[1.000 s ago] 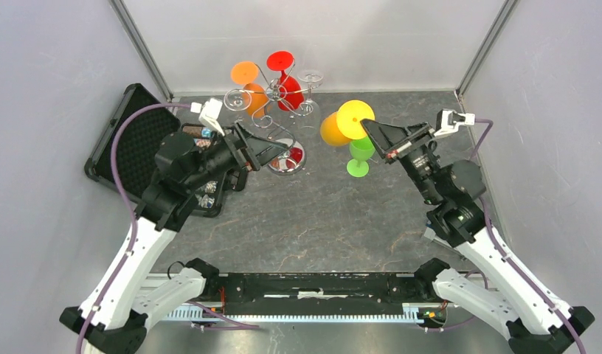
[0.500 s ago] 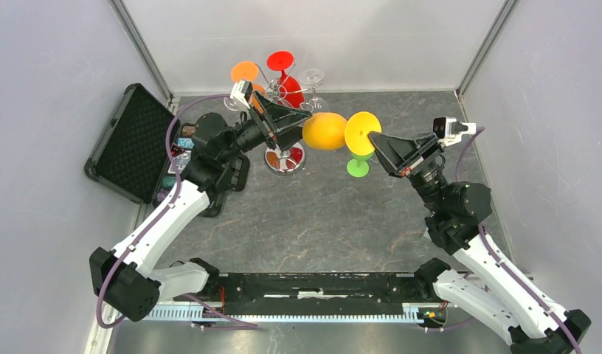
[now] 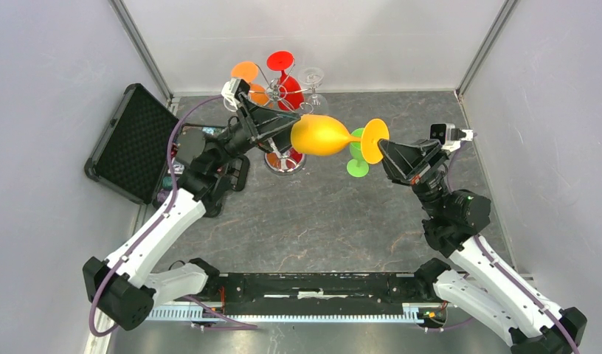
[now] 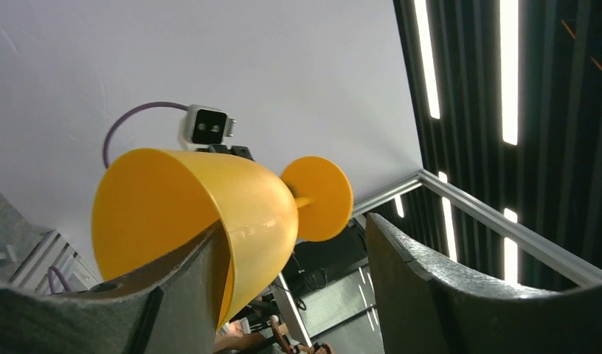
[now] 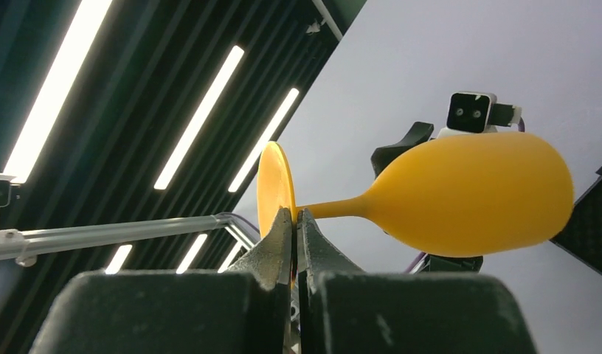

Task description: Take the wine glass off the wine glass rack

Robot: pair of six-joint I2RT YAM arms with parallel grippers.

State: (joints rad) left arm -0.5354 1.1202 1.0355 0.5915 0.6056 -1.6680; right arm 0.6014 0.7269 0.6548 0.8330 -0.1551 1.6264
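pinching hard, my right gripper [image 5: 293, 221] has its 2 fingers closed edge-on over the round foot [image 5: 274, 188] of the yellow wine glass [image 3: 320, 135], with only the thin disc between the pads. the glass lies on its side in the air, stem level and bowl [image 4: 209, 210] pointing toward my left arm.

my left gripper [image 4: 296, 225] is spread wide. 1 finger [image 4: 187, 287] sits at the mouth of the bowl and overlaps its rim, while the other finger [image 4: 431, 280] stands well apart on the far side. i cannot tell whether the near finger touches the rim.

from the top camera, the glass spans the gap between the 2 grippers, clear of the table [image 3: 320, 214]. it is just in front of the wine glass rack [image 3: 282, 162], which stands at the rear on its mirrored base. an orange glass [image 3: 245, 71], a red glass [image 3: 281, 60] and a clear glass [image 3: 310, 75] hang on the rack. a green glass [image 3: 355, 168] stands on the table just behind the yellow foot. an open black case [image 3: 128, 140] lies at the left edge.
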